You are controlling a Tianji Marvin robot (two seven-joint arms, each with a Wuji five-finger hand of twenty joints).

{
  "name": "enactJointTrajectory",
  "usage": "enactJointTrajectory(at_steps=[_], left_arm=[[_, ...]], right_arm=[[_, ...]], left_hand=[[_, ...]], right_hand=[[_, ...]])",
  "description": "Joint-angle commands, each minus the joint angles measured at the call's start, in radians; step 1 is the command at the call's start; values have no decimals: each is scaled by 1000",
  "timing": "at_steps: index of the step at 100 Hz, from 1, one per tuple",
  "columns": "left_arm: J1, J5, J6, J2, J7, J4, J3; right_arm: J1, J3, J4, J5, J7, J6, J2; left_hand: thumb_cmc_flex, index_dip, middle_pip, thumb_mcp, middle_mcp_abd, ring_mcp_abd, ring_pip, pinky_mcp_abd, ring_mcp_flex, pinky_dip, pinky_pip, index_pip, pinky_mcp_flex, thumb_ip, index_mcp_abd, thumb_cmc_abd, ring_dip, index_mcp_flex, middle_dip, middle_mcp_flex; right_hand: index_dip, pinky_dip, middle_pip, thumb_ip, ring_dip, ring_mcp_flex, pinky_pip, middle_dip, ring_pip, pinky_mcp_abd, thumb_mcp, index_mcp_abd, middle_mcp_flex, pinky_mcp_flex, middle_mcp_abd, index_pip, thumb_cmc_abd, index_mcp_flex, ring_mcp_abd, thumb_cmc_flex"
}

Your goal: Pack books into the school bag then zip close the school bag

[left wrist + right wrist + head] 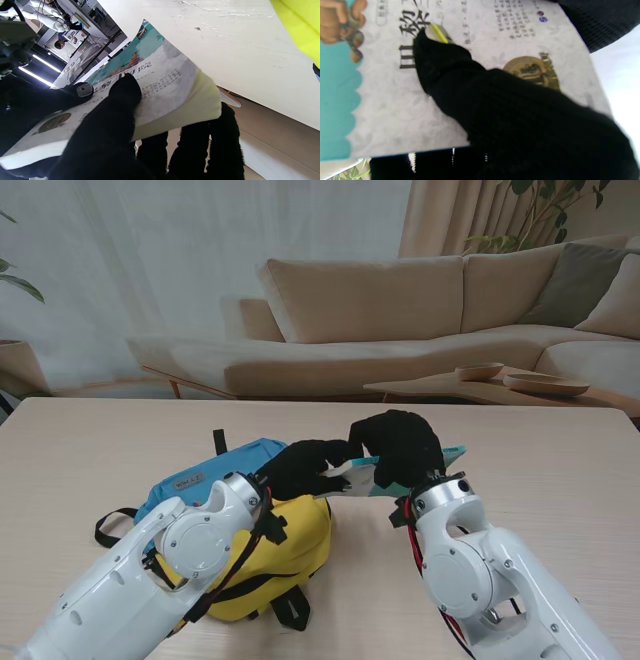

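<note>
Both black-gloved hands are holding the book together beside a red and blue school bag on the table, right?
Not quite: the school bag is yellow and blue, as the stand view shows. Also, only the right hand grips the book beside it; the left hand is still closing on the book.

**Inspector:** From the stand, how much of the book (pixel 362 476) shows?

**Assistant:** Little. The left hand (pixel 300 467) and right hand (pixel 400 445) cover most of it; only a pale patch and a teal corner show on either side of the right hand.

**Inspector:** The school bag (pixel 290 545)?

**Assistant:** The left arm crosses over it; whether its zip stands open cannot be told. Its blue part (pixel 215 472) lies half hidden behind the yellow part.

**Inspector:** The wrist views?

**Assistant:** In the left wrist view the book's small print is unreadable, and the bag is cut off at the corner. The right wrist view is blurred; the book runs past the edge, and a thumb hides part of its title.
</note>
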Motion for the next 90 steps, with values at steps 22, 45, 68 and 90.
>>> enactJointTrajectory(at_steps=[22,45,68,90], left_arm=[[39,-25,-16,-18,39,-13,-40],[76,-20,-38,-29,102,-20,-76],[92,-14,-62,-23,94,-32,-98],[102,-34,-85,-24,98,-33,-114]], right_arm=[[-14,11,-14,15,42,-28,-1],[-24,14,-21,20,35,-56,-1],[-15,6,-16,35,30,-58,-3],[-12,4,-13,40,34,-64,-3]], left_hand=[[161,538,494,200,-94,1,394,99,239,176,266,404,310,42,-204,187,161,271,207,76],[151,611,608,244,-91,-34,527,95,303,227,366,470,413,83,-170,216,189,251,198,92],[137,606,632,289,-92,-32,535,94,305,232,374,494,417,94,-159,200,188,272,195,97],[117,590,632,484,-80,7,516,118,341,235,386,468,460,57,-161,121,187,380,177,133]], right_hand=[[-109,177,15,230,18,-7,-82,-193,-14,-40,227,9,-14,-61,19,-119,291,6,-35,55],[-129,213,-5,327,15,-27,-99,-271,-72,-50,227,26,-31,-66,24,-115,406,-29,-34,-39],[-151,221,-78,236,13,-74,-128,-310,-134,-46,203,67,-76,-87,56,-151,445,-90,-14,-91],[-164,228,-110,210,7,-118,-132,-367,-166,-44,205,88,-110,-112,76,-175,406,-131,-14,-169]])
